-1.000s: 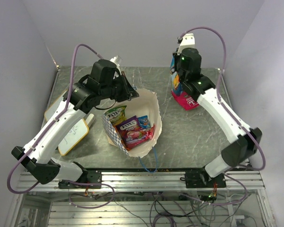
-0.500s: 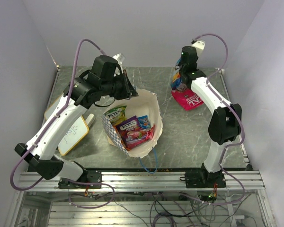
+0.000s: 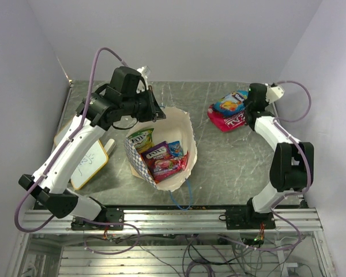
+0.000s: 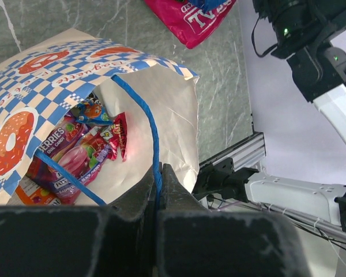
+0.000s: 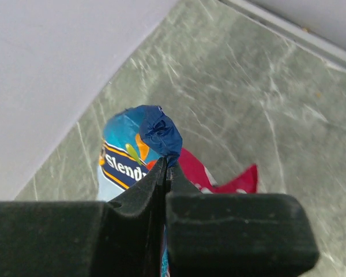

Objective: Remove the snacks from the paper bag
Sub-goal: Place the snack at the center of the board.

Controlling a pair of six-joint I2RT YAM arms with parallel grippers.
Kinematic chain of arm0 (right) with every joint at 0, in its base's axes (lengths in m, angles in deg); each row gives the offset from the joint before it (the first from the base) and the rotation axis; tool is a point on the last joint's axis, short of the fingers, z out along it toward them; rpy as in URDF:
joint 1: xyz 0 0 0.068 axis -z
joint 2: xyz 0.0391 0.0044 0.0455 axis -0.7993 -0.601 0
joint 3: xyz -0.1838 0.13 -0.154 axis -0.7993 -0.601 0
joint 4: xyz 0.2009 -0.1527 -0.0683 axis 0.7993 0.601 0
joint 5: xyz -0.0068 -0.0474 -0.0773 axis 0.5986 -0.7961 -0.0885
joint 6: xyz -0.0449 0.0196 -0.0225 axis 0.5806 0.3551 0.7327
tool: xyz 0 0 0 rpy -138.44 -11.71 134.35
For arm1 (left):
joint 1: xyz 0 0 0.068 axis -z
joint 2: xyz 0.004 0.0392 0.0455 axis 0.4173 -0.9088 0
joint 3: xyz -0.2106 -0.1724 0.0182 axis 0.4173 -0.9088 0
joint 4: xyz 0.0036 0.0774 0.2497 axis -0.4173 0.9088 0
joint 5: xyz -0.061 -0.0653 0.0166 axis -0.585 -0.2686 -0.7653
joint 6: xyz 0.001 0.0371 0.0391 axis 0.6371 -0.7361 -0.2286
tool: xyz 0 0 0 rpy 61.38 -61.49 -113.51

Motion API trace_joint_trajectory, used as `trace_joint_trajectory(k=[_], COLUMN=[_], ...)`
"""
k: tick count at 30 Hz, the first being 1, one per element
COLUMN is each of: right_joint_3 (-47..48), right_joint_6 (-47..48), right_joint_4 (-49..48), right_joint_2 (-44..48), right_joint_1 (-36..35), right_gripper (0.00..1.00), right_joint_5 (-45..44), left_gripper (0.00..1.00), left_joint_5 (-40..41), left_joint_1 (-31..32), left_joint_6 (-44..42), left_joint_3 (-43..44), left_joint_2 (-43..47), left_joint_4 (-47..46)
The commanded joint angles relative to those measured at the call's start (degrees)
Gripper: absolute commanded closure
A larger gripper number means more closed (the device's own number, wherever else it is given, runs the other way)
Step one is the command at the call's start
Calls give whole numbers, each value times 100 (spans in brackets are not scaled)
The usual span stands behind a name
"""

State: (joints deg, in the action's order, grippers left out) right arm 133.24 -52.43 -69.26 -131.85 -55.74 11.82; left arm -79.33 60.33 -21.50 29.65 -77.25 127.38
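Grey marbled desk [image 3: 230, 161] carried the paper bag [image 3: 181, 133] nearest the arms. Its mouth stood open because the left fingers [image 4: 160, 173] were clamped shut on its blue cord [image 4: 153, 133], leaving several snacks [image 3: 161, 157] exposed inside just below them. Farther back on the right, the right fingers [image 5: 165, 173] were pinched shut on the crimped end of a blue packet [image 5: 130, 144], which lay over a red packet [image 3: 233, 121] on the desk, apparently to be set down there.

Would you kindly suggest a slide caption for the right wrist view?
Right pincer shut on the crimped end of a glossy blue snack packet, over a pink packet on the grey marbled table.
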Motion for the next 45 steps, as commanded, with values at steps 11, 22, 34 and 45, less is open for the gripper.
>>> trace_joint_trajectory(k=[11,22,34,45], right_joint_3=[-1645,-2842,-2390,-1696], right_joint_6=[-386,-107,659,1523], right_joint_4=[265,-123,616,1965], right_joint_2=[1318,814,1276,1978], right_joint_1=[439,514,550,256], right_gripper=[100,100,65,14], right_joint_5=[420,1064,962,1309], left_gripper=[93,93,93,93], left_joint_5=[-380,-504,-787,-1365], left_joint_1=[-42,-47,-42,0], left_joint_6=[81,389,720,1067], left_joint_3=[-262,-607,-1176,-2180], left_joint_2=[-4,197,676,1518], left_joint_4=[-275,-497,-1550,-3136])
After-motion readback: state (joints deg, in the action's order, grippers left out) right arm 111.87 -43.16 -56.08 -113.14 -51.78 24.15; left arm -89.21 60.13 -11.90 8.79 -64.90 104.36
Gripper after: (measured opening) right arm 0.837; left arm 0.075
